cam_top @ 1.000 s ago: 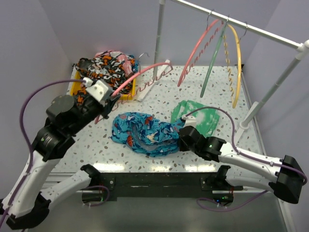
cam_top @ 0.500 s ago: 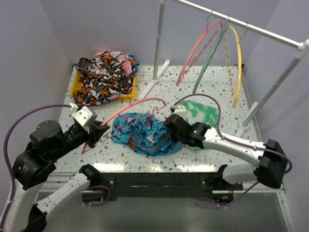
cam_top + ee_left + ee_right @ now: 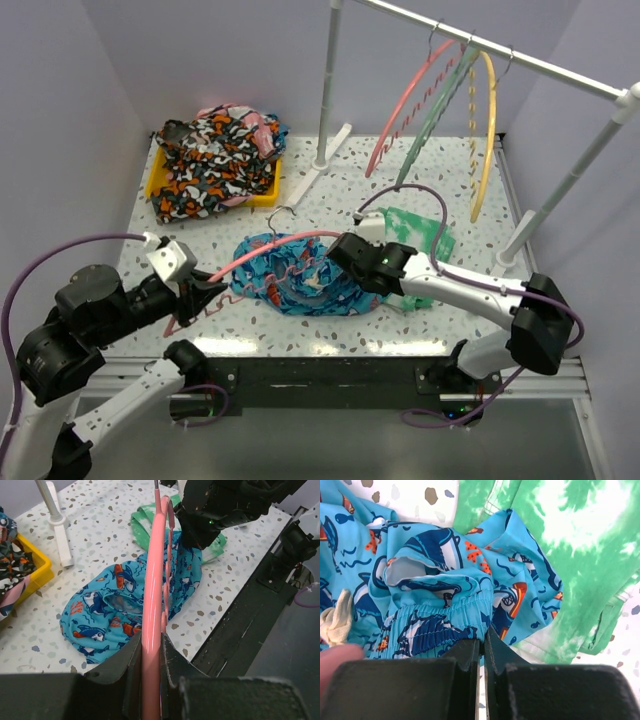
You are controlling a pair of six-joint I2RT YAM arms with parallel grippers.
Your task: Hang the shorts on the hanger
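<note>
The shorts (image 3: 300, 287) lie bunched mid-table (image 3: 330, 205), their elastic waistband pinched between the closed fingers of the right gripper (image 3: 481, 647) at their right edge, while the left gripper (image 3: 150, 677), clamped on the pink hanger (image 3: 152, 590), holds it over the fabric

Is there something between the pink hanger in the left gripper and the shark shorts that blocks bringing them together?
Nothing visible does. The hanger, clamped in the left gripper, reaches over the shorts, whose waistband the right gripper pinches. The green cloth lies beside them, not between.
</note>
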